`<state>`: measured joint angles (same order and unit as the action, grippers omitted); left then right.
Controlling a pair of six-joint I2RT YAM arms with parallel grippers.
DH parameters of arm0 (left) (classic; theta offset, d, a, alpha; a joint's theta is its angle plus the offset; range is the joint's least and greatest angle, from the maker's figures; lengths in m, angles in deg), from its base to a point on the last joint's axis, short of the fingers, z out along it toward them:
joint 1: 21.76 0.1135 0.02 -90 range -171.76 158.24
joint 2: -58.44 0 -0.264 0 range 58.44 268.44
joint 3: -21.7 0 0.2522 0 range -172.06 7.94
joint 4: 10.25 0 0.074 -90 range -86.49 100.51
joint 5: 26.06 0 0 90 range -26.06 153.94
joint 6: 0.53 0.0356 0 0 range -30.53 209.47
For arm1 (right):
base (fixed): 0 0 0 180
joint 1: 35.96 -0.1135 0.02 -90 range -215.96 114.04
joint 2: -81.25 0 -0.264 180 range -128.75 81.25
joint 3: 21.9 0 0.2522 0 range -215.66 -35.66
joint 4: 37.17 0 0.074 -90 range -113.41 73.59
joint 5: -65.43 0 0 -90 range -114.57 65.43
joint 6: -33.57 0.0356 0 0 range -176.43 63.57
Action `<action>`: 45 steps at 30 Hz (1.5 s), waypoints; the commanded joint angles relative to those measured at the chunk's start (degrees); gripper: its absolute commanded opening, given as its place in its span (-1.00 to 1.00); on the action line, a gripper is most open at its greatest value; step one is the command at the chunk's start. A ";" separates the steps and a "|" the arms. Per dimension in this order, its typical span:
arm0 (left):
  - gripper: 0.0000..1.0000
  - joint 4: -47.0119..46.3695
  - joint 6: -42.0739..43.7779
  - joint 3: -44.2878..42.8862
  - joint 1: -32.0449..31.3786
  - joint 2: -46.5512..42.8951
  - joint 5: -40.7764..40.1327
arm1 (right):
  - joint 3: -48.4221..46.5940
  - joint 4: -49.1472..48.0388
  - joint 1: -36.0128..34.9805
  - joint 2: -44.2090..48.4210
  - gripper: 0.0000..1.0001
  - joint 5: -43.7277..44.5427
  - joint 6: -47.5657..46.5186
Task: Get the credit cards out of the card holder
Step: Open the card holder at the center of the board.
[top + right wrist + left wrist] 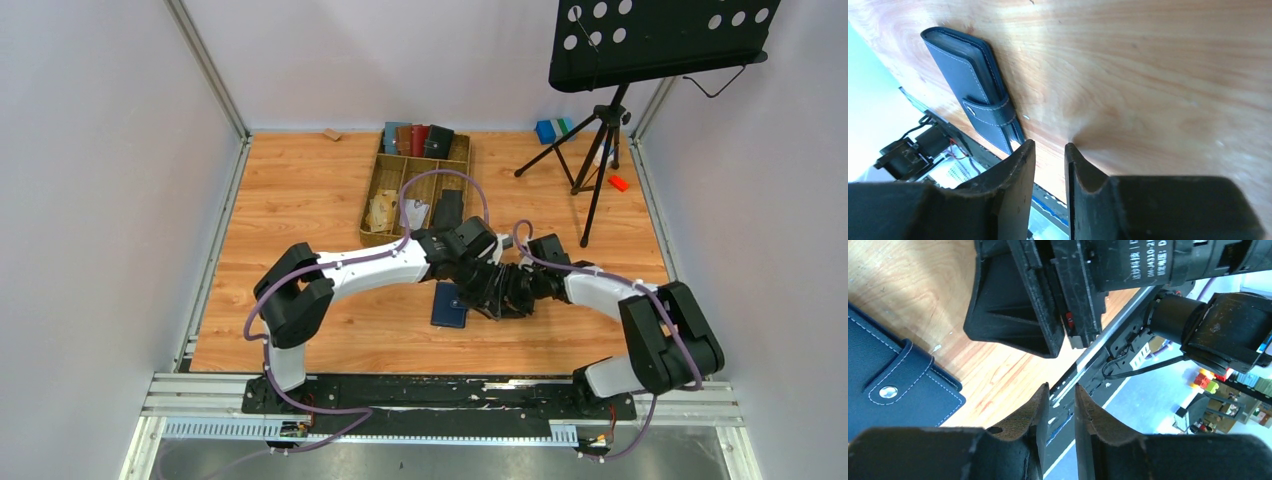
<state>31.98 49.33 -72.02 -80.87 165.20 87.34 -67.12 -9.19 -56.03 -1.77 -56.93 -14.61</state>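
Note:
The navy-blue card holder (449,306) lies flat on the wooden table, folded shut with its snap tab fastened. It also shows at the left of the left wrist view (883,385) and at the upper left of the right wrist view (973,90). No credit cards are in view. My left gripper (482,288) (1062,387) hovers just right of the holder, its jaws a narrow gap apart and empty. My right gripper (503,298) (1049,145) is close beside it, also just right of the holder, narrowly open and empty, low over the bare wood.
A wooden compartment tray (372,190) at the back holds brown, red, black and teal holders and loose cards. A music stand tripod (600,130) stands back right, with blue blocks (550,130) and a red piece (618,183). The right arm's wrist (1048,290) crowds my left gripper.

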 commanded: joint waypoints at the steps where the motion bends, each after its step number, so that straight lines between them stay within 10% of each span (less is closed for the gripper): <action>1: -0.36 -1.86 0.82 -0.28 -0.28 -4.40 1.38 | -4.08 9.19 0.74 6.14 -0.39 4.93 -8.20; 14: 0.04 1.32 0.73 16.28 11.85 -19.33 -9.56 | -13.75 15.26 -11.19 9.21 0.48 15.29 -8.00; 45: -0.15 -26.54 -10.01 30.54 17.10 -5.45 9.07 | -23.84 14.16 -19.26 -14.43 -0.13 15.45 -6.16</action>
<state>14.93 42.95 -43.30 -63.56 157.96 91.21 -90.99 8.60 -75.71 -15.10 -39.05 -21.41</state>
